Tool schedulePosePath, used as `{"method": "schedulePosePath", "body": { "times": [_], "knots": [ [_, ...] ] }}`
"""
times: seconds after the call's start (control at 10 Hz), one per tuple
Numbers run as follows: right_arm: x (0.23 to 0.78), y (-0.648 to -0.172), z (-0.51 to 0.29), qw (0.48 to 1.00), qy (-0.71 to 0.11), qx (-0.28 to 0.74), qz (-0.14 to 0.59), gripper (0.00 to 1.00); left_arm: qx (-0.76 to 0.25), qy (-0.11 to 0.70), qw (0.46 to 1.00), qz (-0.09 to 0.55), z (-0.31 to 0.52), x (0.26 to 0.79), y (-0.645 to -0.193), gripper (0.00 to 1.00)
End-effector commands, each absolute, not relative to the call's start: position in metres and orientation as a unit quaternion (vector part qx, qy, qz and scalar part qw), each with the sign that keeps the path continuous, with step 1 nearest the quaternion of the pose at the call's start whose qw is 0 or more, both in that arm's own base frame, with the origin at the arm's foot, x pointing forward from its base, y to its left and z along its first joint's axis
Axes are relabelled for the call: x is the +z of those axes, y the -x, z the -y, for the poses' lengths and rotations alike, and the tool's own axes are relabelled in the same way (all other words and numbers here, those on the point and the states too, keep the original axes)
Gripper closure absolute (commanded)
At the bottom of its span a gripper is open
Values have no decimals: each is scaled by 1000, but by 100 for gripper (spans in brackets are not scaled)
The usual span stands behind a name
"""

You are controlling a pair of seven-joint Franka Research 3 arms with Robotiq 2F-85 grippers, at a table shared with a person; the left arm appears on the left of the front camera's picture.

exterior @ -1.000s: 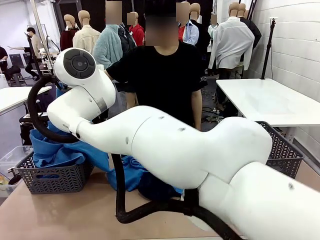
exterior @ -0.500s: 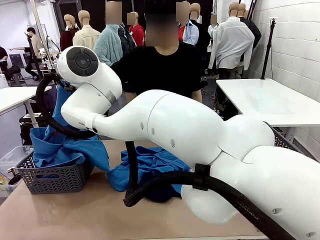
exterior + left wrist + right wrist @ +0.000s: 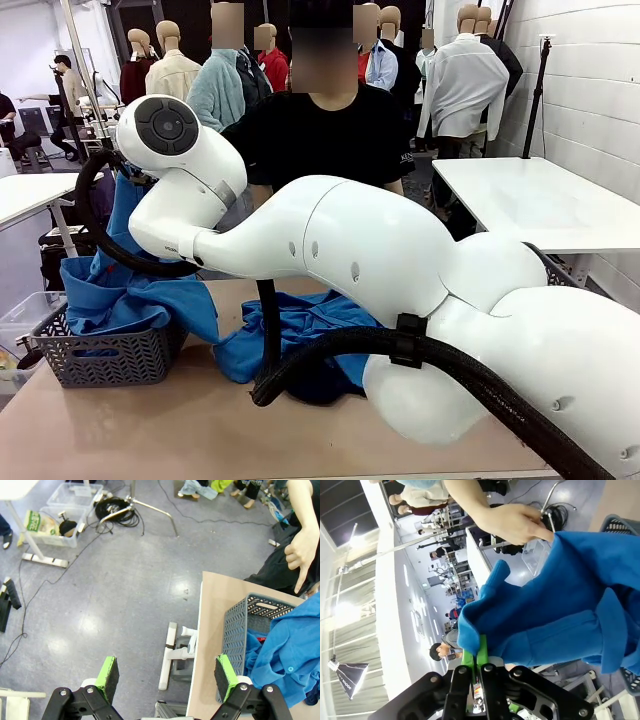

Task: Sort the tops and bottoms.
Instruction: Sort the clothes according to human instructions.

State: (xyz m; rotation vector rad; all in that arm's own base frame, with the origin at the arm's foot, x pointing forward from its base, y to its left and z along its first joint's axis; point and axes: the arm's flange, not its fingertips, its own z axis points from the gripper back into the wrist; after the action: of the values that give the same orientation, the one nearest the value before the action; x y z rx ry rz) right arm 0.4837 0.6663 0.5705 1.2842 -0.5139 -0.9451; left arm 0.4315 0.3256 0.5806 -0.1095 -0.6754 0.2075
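Your right arm reaches across the counter from right to left, toward the grey basket at the left end. Your right jaws are clenched on a fold of a bright blue top, pinched between the green pads. The person's hand points toward the basket, clear of the fabric. The cloth hangs down into the basket and spills over its rim. A second blue top lies crumpled mid-counter, with the dark bottoms just in front of it, touching. Your left jaws are released, wide apart and empty. They hang at the counter's left end, partly over the floor, beside the basket.
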Motion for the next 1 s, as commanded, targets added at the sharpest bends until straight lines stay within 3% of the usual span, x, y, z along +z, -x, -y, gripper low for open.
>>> {"method": "schedulePosePath", "body": {
  "times": [0.0, 0.7, 0.8, 0.9],
  "knots": [
    [555, -488, -677, 698, -534, -425, 217, 100, 95, 46, 937, 333, -327, 580, -428, 0],
    [513, -488, -689, 761, -448, -435, 174, 100, 95, 46, 937, 333, -327, 580, -428, 0],
    [512, -488, -690, 768, -440, -432, 173, 98, 95, 46, 937, 333, -327, 580, -428, 0],
    [511, -487, -691, 777, -436, -420, 174, 87, 95, 46, 937, 333, -327, 580, -428, 0]
  ]
}}
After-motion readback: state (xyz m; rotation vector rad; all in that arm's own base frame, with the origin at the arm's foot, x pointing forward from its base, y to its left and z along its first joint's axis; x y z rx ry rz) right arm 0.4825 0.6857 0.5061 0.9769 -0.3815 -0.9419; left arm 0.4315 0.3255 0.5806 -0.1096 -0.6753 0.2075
